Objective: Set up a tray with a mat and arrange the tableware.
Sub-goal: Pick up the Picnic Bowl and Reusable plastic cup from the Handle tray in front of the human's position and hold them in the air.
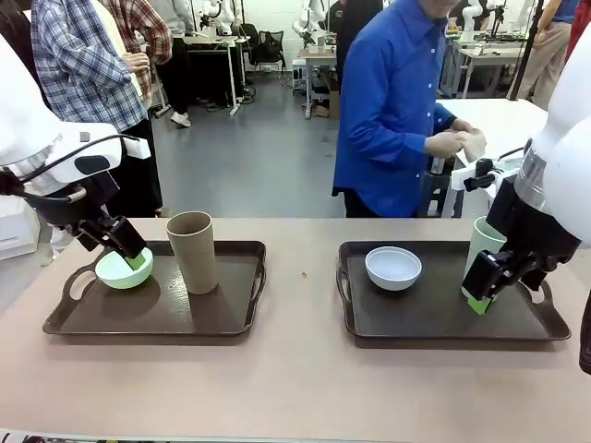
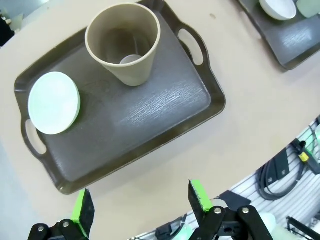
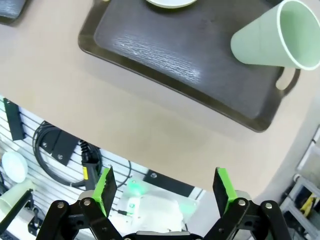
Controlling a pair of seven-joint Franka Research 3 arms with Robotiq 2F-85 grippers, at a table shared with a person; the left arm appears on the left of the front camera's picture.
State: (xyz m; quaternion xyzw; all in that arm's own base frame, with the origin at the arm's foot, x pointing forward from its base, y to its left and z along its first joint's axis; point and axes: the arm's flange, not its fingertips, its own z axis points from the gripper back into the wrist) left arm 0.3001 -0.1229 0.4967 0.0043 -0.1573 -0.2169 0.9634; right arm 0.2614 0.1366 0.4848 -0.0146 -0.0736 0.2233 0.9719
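Upright, tan cup (image 1: 192, 249) stands beside mint bowl (image 1: 118, 270) on one tray (image 1: 224, 297)

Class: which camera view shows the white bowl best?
The front view: the white bowl shows whole, sitting on the right-hand tray. The left wrist view catches part of the bowl at its top edge; the right wrist view, a sliver at its top edge.

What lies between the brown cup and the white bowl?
In the front view: left tray rim, bare table with a dark speck, right tray rim; nothing stands between brown cup and white bowl.
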